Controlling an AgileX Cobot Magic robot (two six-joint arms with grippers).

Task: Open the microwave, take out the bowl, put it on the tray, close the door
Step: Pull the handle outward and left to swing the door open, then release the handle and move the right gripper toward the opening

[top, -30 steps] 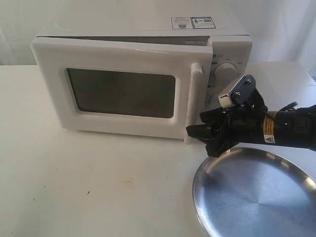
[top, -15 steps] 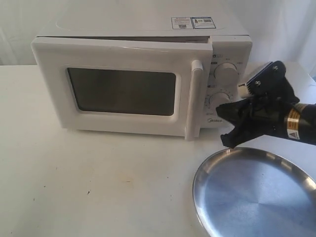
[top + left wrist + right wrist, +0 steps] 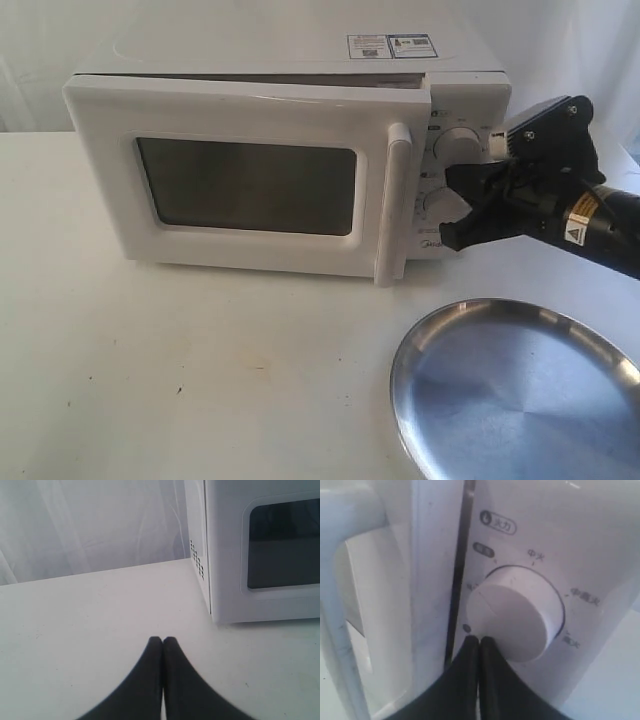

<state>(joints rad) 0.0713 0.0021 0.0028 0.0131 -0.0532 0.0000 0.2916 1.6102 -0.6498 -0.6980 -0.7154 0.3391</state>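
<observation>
Microwave (image 3: 290, 50) fills the top left and middle of the outside picture. Its door (image 3: 100, 180) is open just a crack, and the handle (image 3: 398, 200) sticks out a little. The right claw (image 3: 479, 641) is just right of the handle, pinched tight on nothing, its tips right by a round knob (image 3: 515, 622). The shiny tray (image 3: 515, 400) lies at the lower right. The left claw (image 3: 162, 641) is pinched tight too, holding nothing, over the table (image 3: 75, 630).
</observation>
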